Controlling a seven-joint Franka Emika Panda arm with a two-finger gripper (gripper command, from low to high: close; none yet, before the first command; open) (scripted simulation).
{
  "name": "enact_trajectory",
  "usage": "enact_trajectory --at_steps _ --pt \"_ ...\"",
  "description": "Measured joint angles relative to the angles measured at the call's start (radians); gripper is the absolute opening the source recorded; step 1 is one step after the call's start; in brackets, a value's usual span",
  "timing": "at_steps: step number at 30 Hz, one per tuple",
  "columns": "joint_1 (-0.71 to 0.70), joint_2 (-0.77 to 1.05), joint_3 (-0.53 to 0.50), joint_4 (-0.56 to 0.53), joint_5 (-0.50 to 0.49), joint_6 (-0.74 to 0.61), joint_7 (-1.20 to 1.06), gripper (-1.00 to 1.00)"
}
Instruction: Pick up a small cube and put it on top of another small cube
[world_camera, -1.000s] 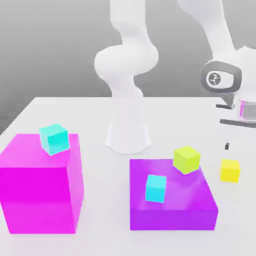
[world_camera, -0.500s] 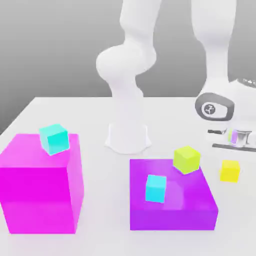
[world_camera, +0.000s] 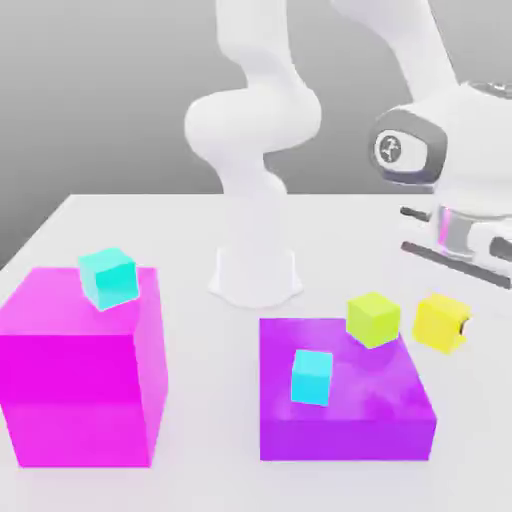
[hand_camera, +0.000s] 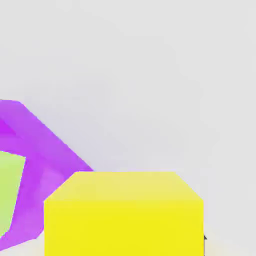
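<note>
1. Nearest my hand camera: the yellow cube (hand_camera: 124, 227), pinched in the gripper (world_camera: 443, 323). I read the pick as complete; the cube appears raised off the table (world_camera: 215, 400), slightly tilted in the exterior view.
2. Next out: the lime cube (world_camera: 373, 320), resting on the purple block (world_camera: 345, 440), beside my held cube in the exterior view.
3. Farther: a cyan cube (world_camera: 312, 378) on the same block; farthest, another cyan cube (world_camera: 109, 278) on the magenta block (world_camera: 85, 400).
4. Remaining, in my judgement: align over one of these cubes, lower, release, retract. I cannot tell which is the target.
</note>
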Motion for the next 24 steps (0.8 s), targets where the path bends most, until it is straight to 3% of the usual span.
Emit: enact_trajectory --at_steps 16,20,21,24 --pt "-0.539 -0.343 -0.278 0.141 -0.026 -0.472 0.570 -1.00" --pt "-0.615 -0.315 -0.335 0.082 -0.029 -0.388 0.632 -1.00" --pt "-0.619 -0.304 -0.340 0.066 -0.030 -0.361 0.634 1.00" --pt "-0.619 -0.304 -0.340 0.066 -0.030 -0.361 0.634 1.00"
